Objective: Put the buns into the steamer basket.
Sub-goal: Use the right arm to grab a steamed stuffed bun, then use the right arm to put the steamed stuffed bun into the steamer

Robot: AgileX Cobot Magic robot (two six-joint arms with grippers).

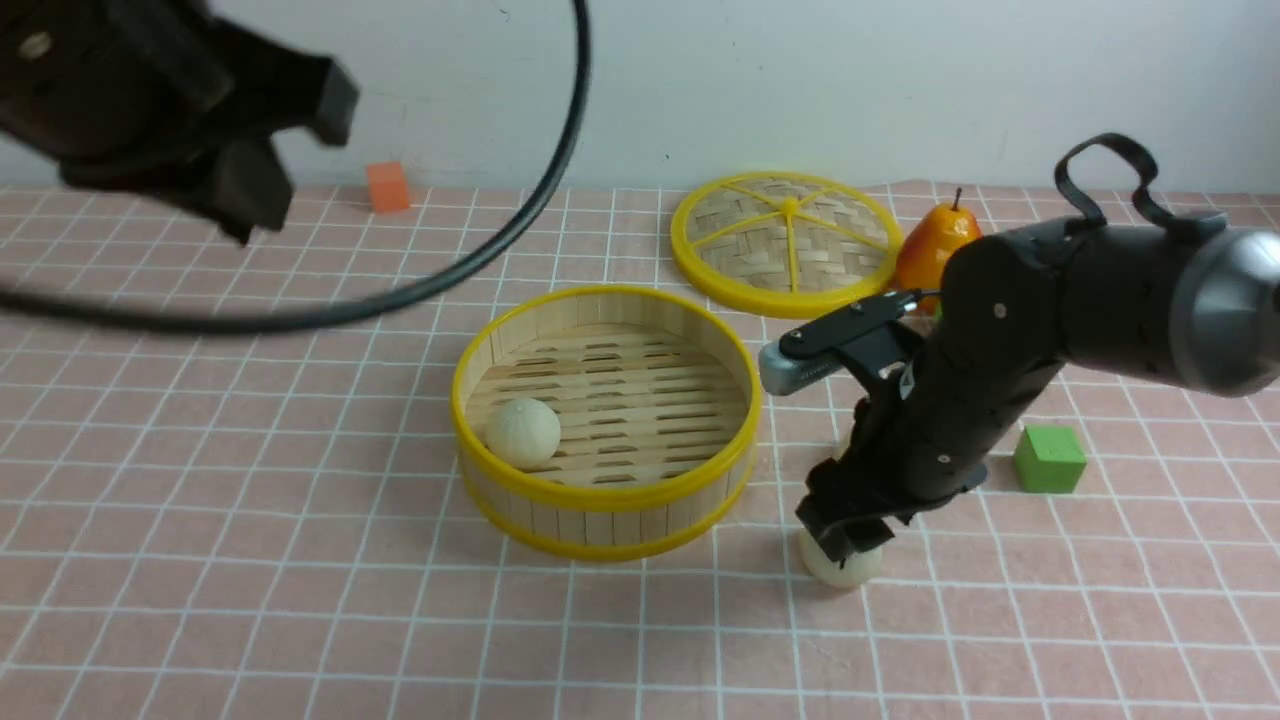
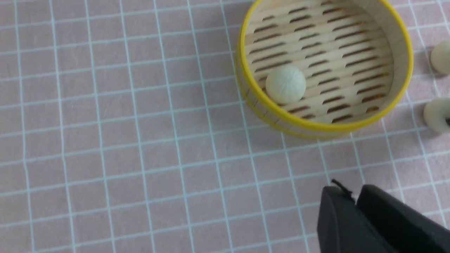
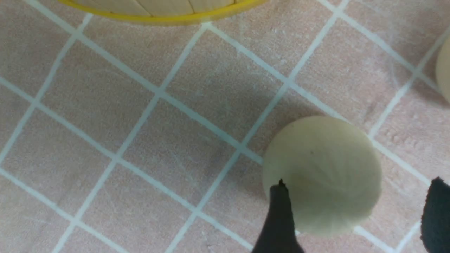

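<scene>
The steamer basket (image 1: 600, 495) stands mid-table with one cream bun (image 1: 522, 430) on its slat floor, also seen in the left wrist view as the bun (image 2: 285, 85) in the basket (image 2: 316, 126). A second bun (image 1: 842, 566) lies on the cloth to the basket's right. My right gripper (image 1: 845, 535) is down over it, open. In the right wrist view this bun (image 3: 321, 174) sits between the fingers of the gripper (image 3: 358, 184), close to one and apart from the other. A third bun (image 2: 441, 56) lies beyond it. My left gripper (image 2: 353, 196) is shut, empty, raised at the left (image 1: 250, 150).
The woven yellow-rimmed lid (image 1: 785, 240) lies flat behind the basket, with an orange pear (image 1: 935, 250) beside it. A green cube (image 1: 1048, 458) sits right of my right arm, and an orange cube (image 1: 388, 187) sits at the far left. A black cable (image 1: 480, 260) loops across the upper left.
</scene>
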